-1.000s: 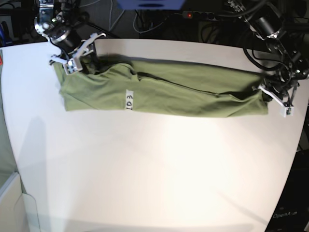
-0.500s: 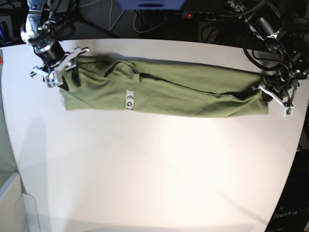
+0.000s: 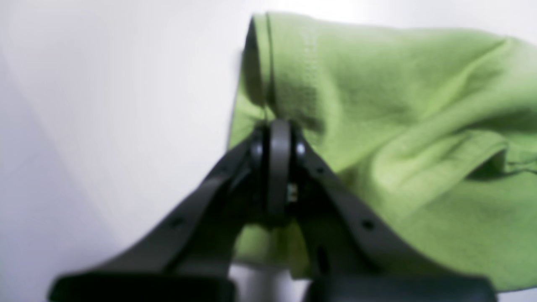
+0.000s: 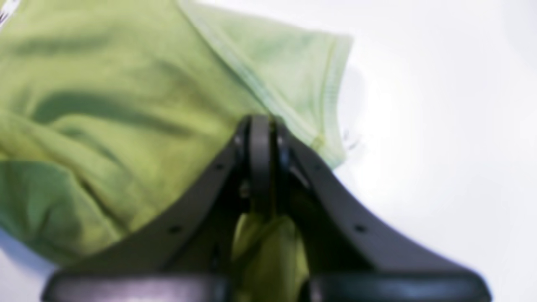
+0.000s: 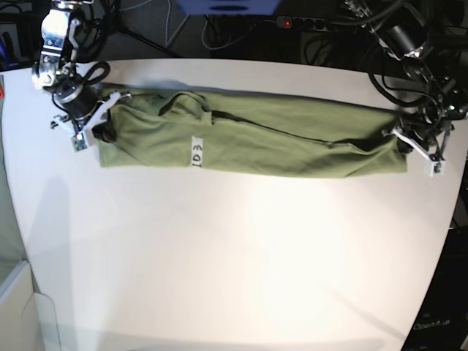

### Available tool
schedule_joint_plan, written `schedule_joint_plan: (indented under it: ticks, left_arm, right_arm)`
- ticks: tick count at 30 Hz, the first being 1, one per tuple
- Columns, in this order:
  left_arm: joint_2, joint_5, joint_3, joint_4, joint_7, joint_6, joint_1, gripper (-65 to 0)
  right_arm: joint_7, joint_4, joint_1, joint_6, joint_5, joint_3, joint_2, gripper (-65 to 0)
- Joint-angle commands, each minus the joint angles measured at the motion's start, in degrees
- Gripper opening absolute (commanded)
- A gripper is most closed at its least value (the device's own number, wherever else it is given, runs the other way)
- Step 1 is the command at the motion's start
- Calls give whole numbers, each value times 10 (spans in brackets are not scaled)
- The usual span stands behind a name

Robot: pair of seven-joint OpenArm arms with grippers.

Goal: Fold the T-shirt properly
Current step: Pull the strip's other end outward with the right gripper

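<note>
The olive-green T-shirt [image 5: 278, 139] lies on the white table [image 5: 234, 256] as a long band running left to right, with its white "ID3" tag [image 5: 196, 153] facing up. My right gripper [image 5: 82, 123] is at the shirt's left end. In the right wrist view the gripper [image 4: 260, 121] is shut on a fold of the shirt [image 4: 105, 84] near a hemmed edge. My left gripper [image 5: 418, 145] is at the shirt's right end. In the left wrist view the gripper [image 3: 275, 126] is shut on the shirt's [image 3: 377, 105] hemmed edge.
Cables and a power strip with a red light [image 5: 300, 23] lie behind the table's far edge. The table's right edge curves in close to my left gripper. A pale box [image 5: 18, 300] stands off the table at the lower left.
My right gripper has moved left and toward the front and closed on the shirt's left end. My left gripper has stayed at the right end.
</note>
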State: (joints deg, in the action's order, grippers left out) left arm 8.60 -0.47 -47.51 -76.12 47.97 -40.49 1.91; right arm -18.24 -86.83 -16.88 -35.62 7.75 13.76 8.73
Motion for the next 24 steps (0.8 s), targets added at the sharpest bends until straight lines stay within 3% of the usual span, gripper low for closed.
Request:
schedule_joint_plan:
  ticks: [1, 10, 22, 24]
  left_arm:
    - [13, 19, -3, -4, 21, 5, -1, -634]
    - [38, 15, -41, -11, 84, 5, 24, -633]
    - [37, 18, -38, -54, 88, 5, 26, -627]
    - [34, 18, -38, -54, 89, 5, 25, -591]
  right_arm:
    - [1, 5, 5, 0, 0, 3, 5, -644]
    - [4, 39, 16, -2, 0, 3, 5, -646]
    - [4, 39, 17, -2, 0, 0, 5, -646]
    - [4, 39, 17, -2, 0, 0, 5, -646]
